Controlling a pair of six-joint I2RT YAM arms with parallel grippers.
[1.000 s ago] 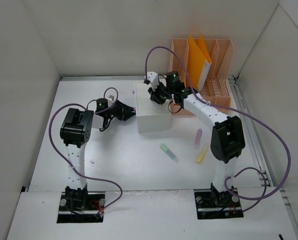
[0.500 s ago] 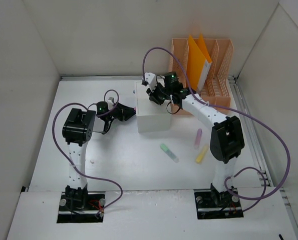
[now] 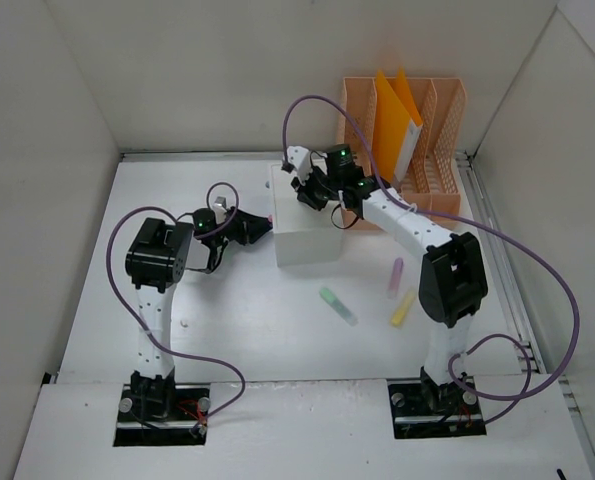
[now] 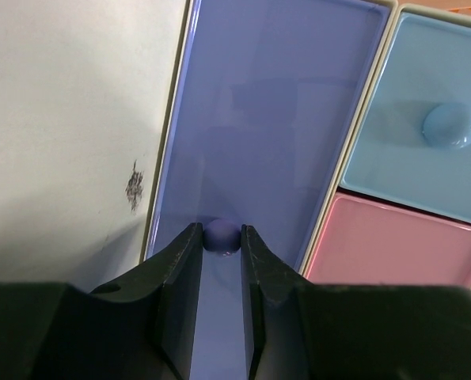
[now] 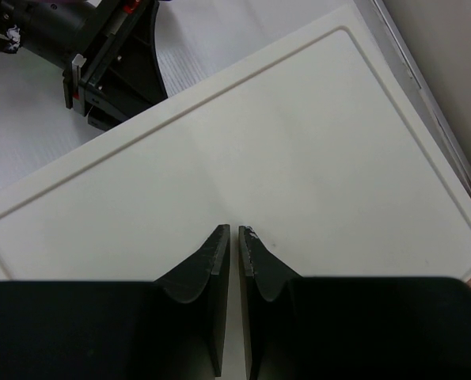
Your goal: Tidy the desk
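From above, the desk (image 3: 247, 320) is the broad white tabletop inside white walls, carrying everything else. A white drawer box (image 3: 302, 235) stands near its middle, with an orange file rack (image 3: 439, 150) holding an orange folder (image 3: 397, 115) just behind and to the right. The left gripper (image 3: 260, 225) is against the box's left face; the right gripper (image 3: 310, 190) sits over the box's top. 3 highlighters lie apart on the desk in front of the box and to its front right: green (image 3: 338, 306), purple (image 3: 395, 277) and yellow (image 3: 404, 308). The left wrist camera shows the left gripper (image 4: 221, 237) clamped on the round knob (image 4: 221, 236) of a purple drawer (image 4: 267, 119), beside a blue drawer (image 4: 413, 158) and a pink drawer (image 4: 393, 245). The right wrist camera shows the right gripper (image 5: 234, 237) with fingers together, only a sliver between them, tips at the box's white top (image 5: 298, 142).
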